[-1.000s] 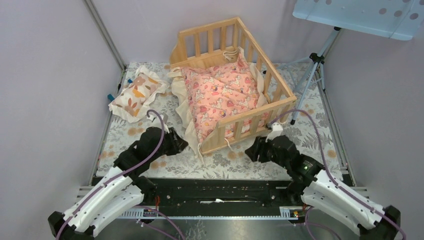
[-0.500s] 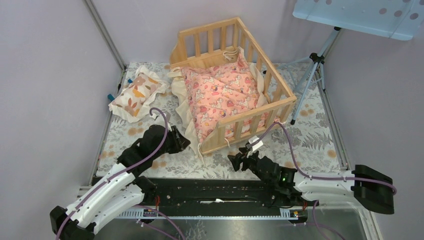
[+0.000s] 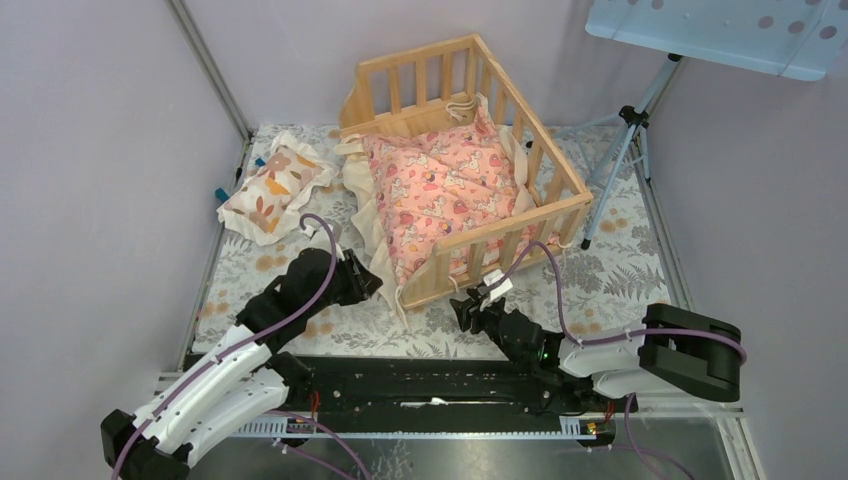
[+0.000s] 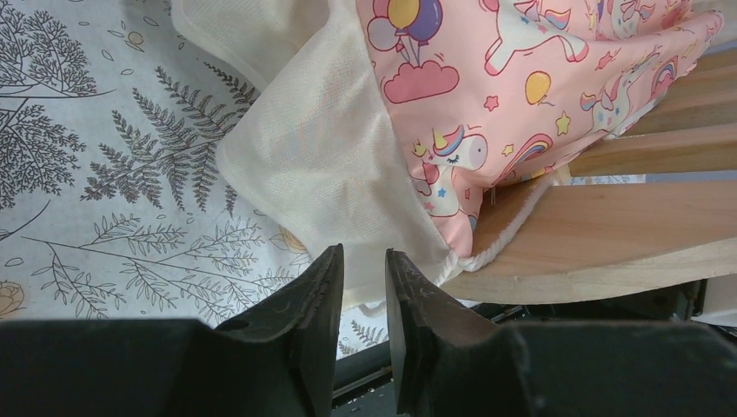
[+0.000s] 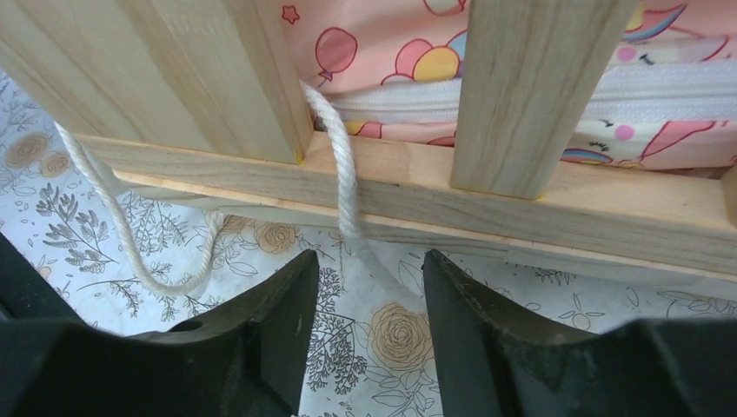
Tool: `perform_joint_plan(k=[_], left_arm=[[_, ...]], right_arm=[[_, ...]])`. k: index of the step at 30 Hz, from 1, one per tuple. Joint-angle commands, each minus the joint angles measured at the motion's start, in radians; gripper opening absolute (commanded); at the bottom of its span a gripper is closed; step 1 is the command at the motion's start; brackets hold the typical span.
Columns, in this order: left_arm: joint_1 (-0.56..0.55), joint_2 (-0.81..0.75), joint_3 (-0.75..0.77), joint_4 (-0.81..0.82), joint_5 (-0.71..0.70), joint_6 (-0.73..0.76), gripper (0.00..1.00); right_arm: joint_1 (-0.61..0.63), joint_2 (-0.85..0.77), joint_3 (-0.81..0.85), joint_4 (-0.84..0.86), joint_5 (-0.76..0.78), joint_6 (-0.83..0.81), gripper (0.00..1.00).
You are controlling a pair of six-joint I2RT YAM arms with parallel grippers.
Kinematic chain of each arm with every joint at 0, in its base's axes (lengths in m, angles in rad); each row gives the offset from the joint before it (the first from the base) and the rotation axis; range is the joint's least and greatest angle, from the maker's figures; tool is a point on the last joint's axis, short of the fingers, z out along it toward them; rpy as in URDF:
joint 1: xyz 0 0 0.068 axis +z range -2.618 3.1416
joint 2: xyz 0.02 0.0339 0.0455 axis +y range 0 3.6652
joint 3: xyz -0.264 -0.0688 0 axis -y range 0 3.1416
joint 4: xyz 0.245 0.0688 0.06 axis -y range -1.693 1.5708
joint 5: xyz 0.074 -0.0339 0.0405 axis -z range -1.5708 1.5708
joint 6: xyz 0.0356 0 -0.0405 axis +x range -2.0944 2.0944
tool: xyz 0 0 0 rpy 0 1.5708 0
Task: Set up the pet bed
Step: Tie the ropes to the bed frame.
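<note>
The light slatted wooden pet bed (image 3: 505,232) sits back-centre on the floral counter (image 3: 620,285), and fastening its cushion seems to be the step underway. The left claw (image 4: 362,274) is nearly together at the cream ruffle (image 4: 322,174), grip unclear. The right claw (image 5: 369,282), apart, should next close on the white cord (image 5: 346,187).

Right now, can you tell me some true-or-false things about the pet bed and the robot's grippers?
1. The pink cushion lies in the pet bed. True.
2. The leaf-print pillow is in the bed too. False: it lies on the table, left of the bed.
3. The right gripper is shut tight. False: its jaws stand apart, facing the bed's front rail.
4. The left gripper is by the cushion's cream ruffle. True.
</note>
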Motion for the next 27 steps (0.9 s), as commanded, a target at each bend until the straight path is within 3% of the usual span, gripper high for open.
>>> perform_joint_plan(k=[1, 5, 9, 14, 23, 27], left_arm=[[0.005, -0.005, -0.003, 0.049, 0.010, 0.003, 0.28], [0.005, -0.004, -0.009, 0.057, 0.015, -0.001, 0.28], [0.005, -0.001, -0.012, 0.067, 0.019, -0.002, 0.28], [0.005, 0.010, -0.009, 0.074, 0.022, 0.005, 0.28], [0.005, -0.011, -0.006, 0.060, -0.009, -0.012, 0.28], [0.005, -0.022, -0.006, 0.070, -0.030, -0.029, 0.30]], right_arm=[[-0.035, 0.045, 0.047, 0.157, 0.024, 0.016, 0.52], [-0.047, 0.063, 0.050, 0.158, 0.012, 0.040, 0.42], [-0.047, 0.054, 0.044, 0.110, -0.014, 0.053, 0.21], [-0.047, -0.074, 0.034, -0.083, -0.056, 0.154, 0.02], [-0.047, -0.413, 0.081, -0.713, -0.029, 0.375, 0.00], [-0.047, -0.505, 0.108, -0.891, -0.060, 0.491, 0.00]])
